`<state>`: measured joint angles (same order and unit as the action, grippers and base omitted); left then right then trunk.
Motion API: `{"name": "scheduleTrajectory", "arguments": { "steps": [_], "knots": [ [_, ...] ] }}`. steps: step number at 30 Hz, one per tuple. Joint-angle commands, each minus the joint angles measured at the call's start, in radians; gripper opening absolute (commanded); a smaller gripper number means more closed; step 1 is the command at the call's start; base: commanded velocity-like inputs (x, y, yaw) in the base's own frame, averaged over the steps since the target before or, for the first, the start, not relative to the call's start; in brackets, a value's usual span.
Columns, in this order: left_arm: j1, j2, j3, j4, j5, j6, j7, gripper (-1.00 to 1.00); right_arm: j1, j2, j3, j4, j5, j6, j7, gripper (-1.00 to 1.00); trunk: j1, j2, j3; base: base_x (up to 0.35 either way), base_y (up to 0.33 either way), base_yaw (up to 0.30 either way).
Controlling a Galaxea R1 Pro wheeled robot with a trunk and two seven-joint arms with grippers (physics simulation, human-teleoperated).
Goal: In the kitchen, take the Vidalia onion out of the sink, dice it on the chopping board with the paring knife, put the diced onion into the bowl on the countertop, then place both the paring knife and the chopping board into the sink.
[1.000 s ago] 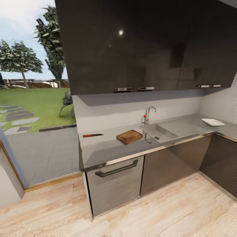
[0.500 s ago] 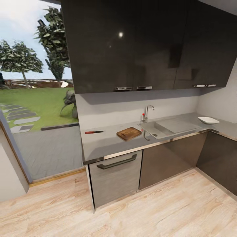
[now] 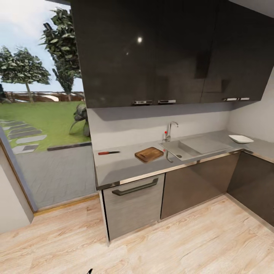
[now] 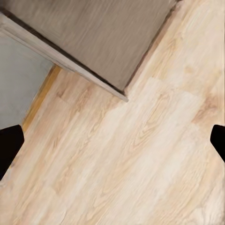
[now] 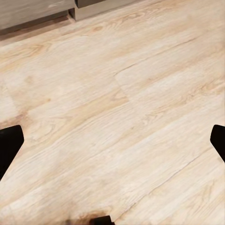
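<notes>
Across the room, the grey countertop (image 3: 118,167) carries the red-handled paring knife (image 3: 109,152) at its left and the brown chopping board (image 3: 149,154) beside the sink (image 3: 190,146). The white bowl (image 3: 241,139) sits at the far right of the worktop. A tiny reddish spot marks the sink's left edge, too small to tell whether it is the Vidalia onion. My left gripper (image 4: 112,143) hangs open over the wooden floor near a cabinet's base. My right gripper (image 5: 112,143) is also open above bare floor, with nothing between its fingers.
A grey tap (image 3: 170,131) with a red knob stands behind the sink. Dark wall cabinets (image 3: 171,53) hang above the worktop, and a drawer with a bar handle (image 3: 135,187) sits below. A large window (image 3: 42,114) onto a garden is at the left. The counter turns a corner at the right.
The whole view shifted and drew back slightly a second ago, so the camera moved. It has held steady for the last half second. The things on the counter have not moved.
</notes>
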<state>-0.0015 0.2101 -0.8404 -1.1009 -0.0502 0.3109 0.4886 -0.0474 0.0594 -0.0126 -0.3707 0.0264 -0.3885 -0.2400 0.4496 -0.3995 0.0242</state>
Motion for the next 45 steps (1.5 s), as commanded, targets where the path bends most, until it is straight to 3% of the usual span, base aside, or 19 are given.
{"name": "scheduleTrajectory", "arguments": {
  "steps": [1,4,5,6,10,11,12,13,16,18,19,22,23,31,34,37,39,43,45],
  "knots": [
    [0.0,0.016,0.01,-0.098,-0.029,0.068,-0.039,1.0,0.0,0.0,-0.001,0.002,0.003,-0.003,-0.003,1.0,0.0,-0.001,0.0,0.0,0.0,0.0],
    [0.0,0.031,0.058,-0.268,-0.102,0.183,-0.152,1.0,0.0,0.0,-0.001,0.004,0.003,-0.003,-0.004,1.0,0.0,-0.001,0.0,0.0,0.0,0.0],
    [0.0,0.032,0.083,-0.335,-0.149,0.226,-0.225,1.0,0.0,0.0,-0.001,0.005,0.003,-0.003,-0.003,1.0,0.0,-0.001,0.0,0.0,0.0,0.0],
    [0.0,0.021,0.108,-0.392,-0.225,0.264,-0.335,1.0,0.0,0.0,-0.001,0.005,0.003,-0.003,-0.003,1.0,0.0,-0.001,0.0,0.0,0.0,0.0],
    [0.0,-0.032,0.128,-0.431,-0.374,0.292,-0.441,1.0,0.0,0.0,-0.001,0.005,0.003,-0.003,-0.003,1.0,0.0,-0.001,0.0,0.0,0.0,0.0],
    [0.0,-0.071,0.142,-0.438,-0.454,0.298,-0.47,1.0,0.0,0.0,-0.001,0.006,0.003,-0.003,-0.003,1.0,0.0,-0.001,0.0,0.0,0.0,0.0],
    [0.0,-0.095,0.151,-0.44,-0.495,0.299,-0.485,1.0,0.0,0.0,-0.001,0.006,0.003,-0.003,-0.003,1.0,0.0,-0.001,0.0,0.0,0.0,0.0],
    [0.0,-0.143,0.168,-0.444,-0.566,0.302,-0.518,1.0,0.0,0.0,-0.001,0.006,0.003,-0.003,-0.003,1.0,0.0,-0.001,0.0,0.0,0.0,0.0],
    [0.0,-0.23,0.199,-0.447,-0.693,0.303,-0.589,1.0,0.0,0.0,-0.001,0.006,0.003,-0.003,-0.004,1.0,0.0,-0.001,0.0,0.0,0.0,0.0],
    [-0.006,-0.309,0.219,-0.449,-0.852,0.304,-0.66,1.0,0.0,0.0,-0.001,0.006,0.003,-0.003,-0.003,1.0,0.0,-0.001,0.0,0.0,0.0,0.0],
    [-0.014,-0.327,0.222,-0.449,-0.902,0.305,-0.68,1.0,0.0,0.0,-0.001,0.006,0.003,-0.003,-0.003,1.0,0.0,-0.001,0.0,0.0,0.0,0.0],
    [-0.035,-0.349,0.227,-0.45,-0.958,0.305,-0.703,1.0,0.0,0.0,-0.001,0.006,0.003,-0.003,-0.003,1.0,0.0,-0.001,0.0,0.0,0.0,0.0],
    [-0.087,-0.362,0.229,-0.451,-0.986,0.306,-0.714,1.0,0.0,0.0,-0.001,0.006,0.003,-0.003,-0.003,1.0,0.0,-0.001,0.0,0.0,0.0,0.0],
    [-0.238,-0.367,0.237,-0.451,-0.995,0.312,-0.721,1.0,0.0,0.0,-0.001,0.006,0.003,-0.002,-0.003,1.0,0.0,-0.001,0.0,0.0,0.0,0.0],
    [-0.317,-0.366,0.314,-0.449,-1.002,0.313,-0.761,1.0,0.0,0.0,-0.001,0.006,0.003,-0.002,-0.003,1.0,0.0,-0.001,0.0,0.0,0.0,0.0],
    [-0.461,-0.362,0.418,-0.427,-1.023,0.313,-0.878,1.0,0.0,0.0,-0.001,0.006,0.003,-0.002,-0.003,1.0,0.0,-0.001,0.0,0.0,0.0,0.0],
    [-0.517,-0.361,0.461,-0.405,-1.031,0.313,-0.902,1.0,0.0,0.0,-0.001,0.006,0.003,-0.002,-0.003,1.0,0.0,-0.001,0.0,0.0,0.0,0.0],
    [-0.693,-0.36,0.505,-0.338,-1.041,0.331,-0.961,1.0,0.0,0.0,-0.001,0.006,0.003,-0.002,-0.003,1.0,0.0,-0.001,0.0,0.0,0.0,0.0],
    [-0.745,-0.36,0.509,-0.319,-1.043,0.355,-0.996,1.0,0.0,0.0,-0.001,0.006,0.003,-0.002,-0.003,1.0,0.0,-0.001,0.0,0.0,0.0,0.0]
  ]
}}
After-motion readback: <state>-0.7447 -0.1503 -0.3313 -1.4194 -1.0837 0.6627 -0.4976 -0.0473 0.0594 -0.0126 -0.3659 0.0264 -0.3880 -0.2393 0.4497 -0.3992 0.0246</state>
